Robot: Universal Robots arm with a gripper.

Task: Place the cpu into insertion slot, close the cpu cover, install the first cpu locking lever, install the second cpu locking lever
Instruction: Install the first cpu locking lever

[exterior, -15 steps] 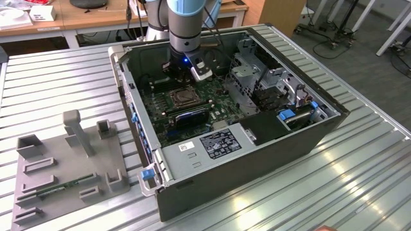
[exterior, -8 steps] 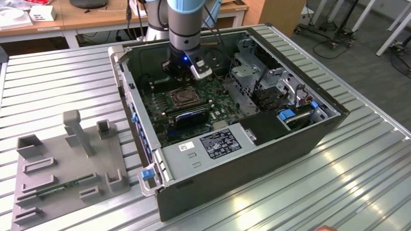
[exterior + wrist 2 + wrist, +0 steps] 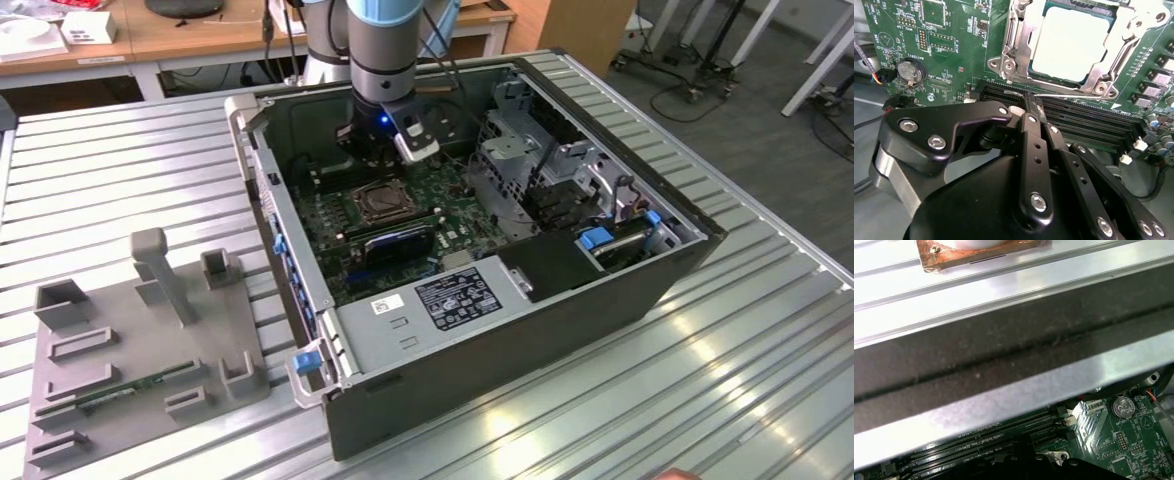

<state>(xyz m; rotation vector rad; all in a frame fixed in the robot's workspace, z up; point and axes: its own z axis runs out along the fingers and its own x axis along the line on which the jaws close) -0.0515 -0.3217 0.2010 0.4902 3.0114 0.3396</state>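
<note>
In the second wrist view the cpu (image 3: 1069,42), silvery-topped, lies in the insertion slot (image 3: 1046,4) on the green board. The cpu cover (image 3: 1021,47), a silver frame, lies flat around it. A thin silver locking lever (image 3: 1074,93) runs along the socket's edge nearest the gripper. My gripper (image 3: 1032,102) is shut, and its black fingertips (image 3: 1027,107) sit at that lever rod, over the memory slots (image 3: 1089,122). I cannot tell whether they grip the rod or only touch it. In the exterior view the gripper (image 3: 378,160) hangs just behind the socket (image 3: 379,202) inside the open computer case (image 3: 534,330).
A coin cell battery (image 3: 909,71) sits on the board near the gripper's side. The case wall (image 3: 1004,360) is close by the wrist. A drive cage (image 3: 514,150) and power supply (image 3: 454,295) crowd the case. A grey fixture tray (image 3: 134,350) lies on the ribbed metal table (image 3: 747,380).
</note>
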